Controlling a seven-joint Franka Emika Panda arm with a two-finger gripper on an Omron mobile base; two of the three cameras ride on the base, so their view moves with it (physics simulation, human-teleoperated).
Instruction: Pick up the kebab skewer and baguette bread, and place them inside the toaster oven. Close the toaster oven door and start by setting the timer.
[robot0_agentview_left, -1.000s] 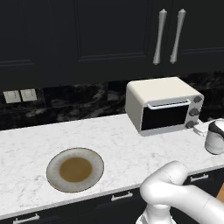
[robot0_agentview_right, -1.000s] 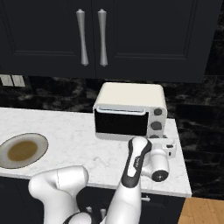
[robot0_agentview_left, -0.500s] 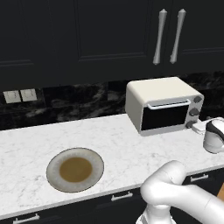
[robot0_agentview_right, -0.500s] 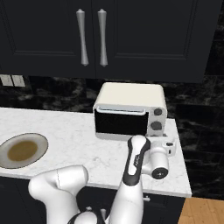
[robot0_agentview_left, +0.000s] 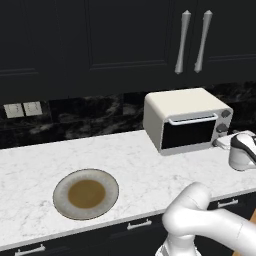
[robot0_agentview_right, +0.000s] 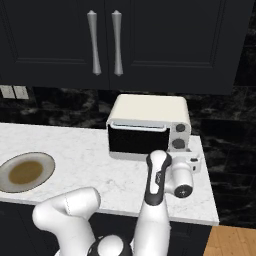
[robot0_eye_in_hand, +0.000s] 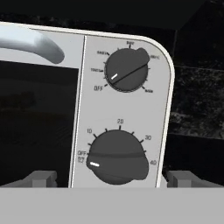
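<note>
The cream-white toaster oven stands at the back of the counter. Its dark glass door is closed, the white bar handle along the top. My gripper hovers just in front of the knob panel at the oven's right, open and holding nothing. Its fingertips straddle the lower timer knob without touching it. That knob's white mark points near OFF. The kebab skewer and baguette bread are hidden from view.
A round plate with a brown centre lies on the white marble counter to the oven's left, nothing on it. Above the timer knob sits a second dark knob. Black cabinets with silver handles hang overhead.
The hand has crept slightly upward and closer to the oven's knob panel. Nothing else has moved.
</note>
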